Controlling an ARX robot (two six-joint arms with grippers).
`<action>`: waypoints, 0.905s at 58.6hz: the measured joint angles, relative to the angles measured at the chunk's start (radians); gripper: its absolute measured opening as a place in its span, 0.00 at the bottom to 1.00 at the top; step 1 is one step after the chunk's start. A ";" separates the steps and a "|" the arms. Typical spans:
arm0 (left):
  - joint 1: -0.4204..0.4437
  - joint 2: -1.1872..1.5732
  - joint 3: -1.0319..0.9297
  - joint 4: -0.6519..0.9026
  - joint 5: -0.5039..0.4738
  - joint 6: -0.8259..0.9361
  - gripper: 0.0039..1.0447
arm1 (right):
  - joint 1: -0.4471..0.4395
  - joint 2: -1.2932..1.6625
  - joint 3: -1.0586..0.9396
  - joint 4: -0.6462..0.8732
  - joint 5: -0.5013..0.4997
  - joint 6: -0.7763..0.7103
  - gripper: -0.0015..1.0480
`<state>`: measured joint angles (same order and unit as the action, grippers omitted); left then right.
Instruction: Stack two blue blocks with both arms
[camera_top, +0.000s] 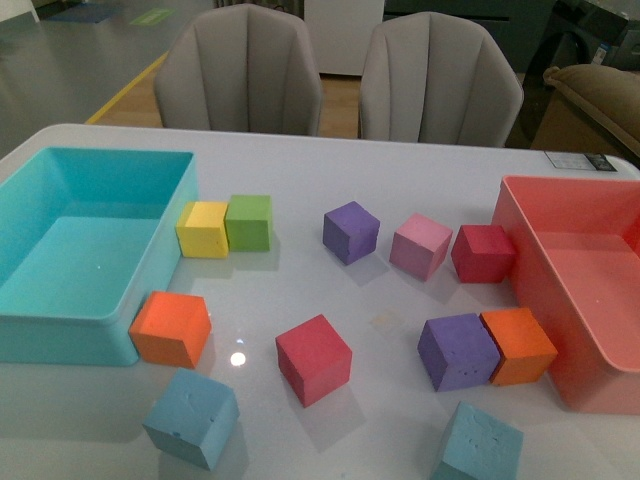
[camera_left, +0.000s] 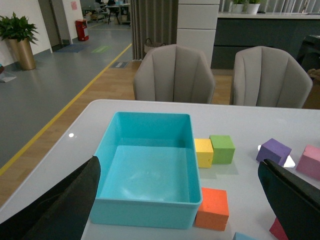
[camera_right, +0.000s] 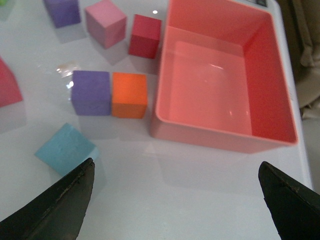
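Two blue blocks lie on the desk (camera_top: 400, 180), both flat and well apart, so none of the stacking is done. The left blue block (camera_top: 190, 418) sits at the near edge, just nearer than the orange cube (camera_top: 170, 328) beside the turquoise bin (camera_top: 60, 322). The right blue block (camera_top: 478, 445) is also at the near edge, further right and partly cut off by the frame, just nearer than the purple cube (camera_top: 457, 350). A red cube (camera_top: 313, 358) stands between the two, a little farther back.

Neither arm shows in the front view. In the left wrist view the left tool (camera_left: 179, 167) has its fingers spread wide with nothing between them; it looks out over the turquoise bin, and only a sliver of blue shows at the picture's edge. The right tool (camera_right: 174, 170) is likewise spread and empty, raised above the desk near the coral bin (camera_right: 280, 140). The right blue block lies close to one finger, not between the pair.

By my reading, the whole job is left — each arm has to come down on its block and close, then one block must be carried over, past the red cube, and set squarely on the other.
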<state>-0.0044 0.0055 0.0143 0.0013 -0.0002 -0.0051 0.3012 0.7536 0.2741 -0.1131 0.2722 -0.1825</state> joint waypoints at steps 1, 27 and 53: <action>0.000 0.000 0.000 0.000 0.000 0.000 0.92 | 0.010 0.021 0.005 0.008 -0.001 -0.006 0.91; 0.000 0.000 0.000 0.000 0.000 0.000 0.92 | 0.098 0.807 0.232 0.062 -0.136 -0.082 0.91; 0.000 0.000 0.000 0.000 0.000 0.000 0.92 | 0.079 1.150 0.418 0.071 -0.173 -0.184 0.91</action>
<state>-0.0044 0.0055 0.0143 0.0013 0.0002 -0.0051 0.3805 1.9038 0.6922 -0.0422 0.0994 -0.3664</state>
